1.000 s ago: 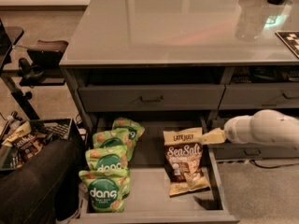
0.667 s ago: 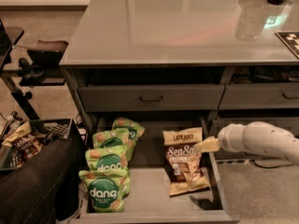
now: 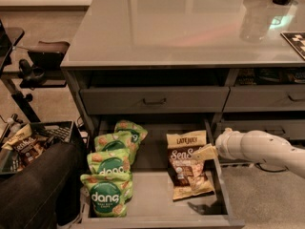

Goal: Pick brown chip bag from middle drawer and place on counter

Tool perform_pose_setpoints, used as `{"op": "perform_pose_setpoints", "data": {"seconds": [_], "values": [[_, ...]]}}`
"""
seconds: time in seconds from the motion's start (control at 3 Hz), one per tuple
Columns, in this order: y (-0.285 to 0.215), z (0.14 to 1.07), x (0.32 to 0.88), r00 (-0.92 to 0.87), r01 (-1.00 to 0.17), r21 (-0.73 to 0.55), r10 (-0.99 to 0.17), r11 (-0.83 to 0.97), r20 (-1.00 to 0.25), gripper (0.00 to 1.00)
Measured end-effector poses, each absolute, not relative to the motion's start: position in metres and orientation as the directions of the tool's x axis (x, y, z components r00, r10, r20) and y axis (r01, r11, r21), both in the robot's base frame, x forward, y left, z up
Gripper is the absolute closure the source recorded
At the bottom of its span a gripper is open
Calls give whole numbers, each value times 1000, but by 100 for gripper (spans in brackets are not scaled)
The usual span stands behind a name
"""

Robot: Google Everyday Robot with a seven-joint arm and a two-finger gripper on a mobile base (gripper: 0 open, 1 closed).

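Grey glossy table (image 3: 181, 27) is seen filling the frame from 10 to 2 o'clock, w/ reflections on top. Below it, the middle drawer (image 3: 152, 194) is pulled out toward 6 o'clock, its grey floor exposed between the bags. A closed drawer w/ bar handle (image 3: 155, 100) is seen just above it. The white arm (image 3: 259, 148) is reached in from 3 o'clock, over the drawer's rt wall. Green "dang" bags (image 3: 109, 175) are stacked overlapping at the drawer's 9 o'clock side. The brown chip bag (image 3: 186, 171) is laid flat on the drawer floor at its 3 o'clock side, label up, well apart from the green ones. The gripper (image 3: 204, 152) is held at the bag's upper rt edge, approx. over the "Sea Salt" lettering; contact can't be confirmed, and open vs. closed can't be told.
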State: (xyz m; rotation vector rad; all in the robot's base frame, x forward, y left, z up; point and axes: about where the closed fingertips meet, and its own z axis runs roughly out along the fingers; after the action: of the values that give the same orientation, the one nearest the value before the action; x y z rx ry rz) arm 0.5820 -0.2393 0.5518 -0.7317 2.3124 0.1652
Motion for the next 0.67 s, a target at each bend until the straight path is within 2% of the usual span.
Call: {"op": "perform_pose_setpoints", "data": {"seconds": [0.67], "values": [[-224,495,586,-655,-556,-46,-472,830,-591,0]]}}
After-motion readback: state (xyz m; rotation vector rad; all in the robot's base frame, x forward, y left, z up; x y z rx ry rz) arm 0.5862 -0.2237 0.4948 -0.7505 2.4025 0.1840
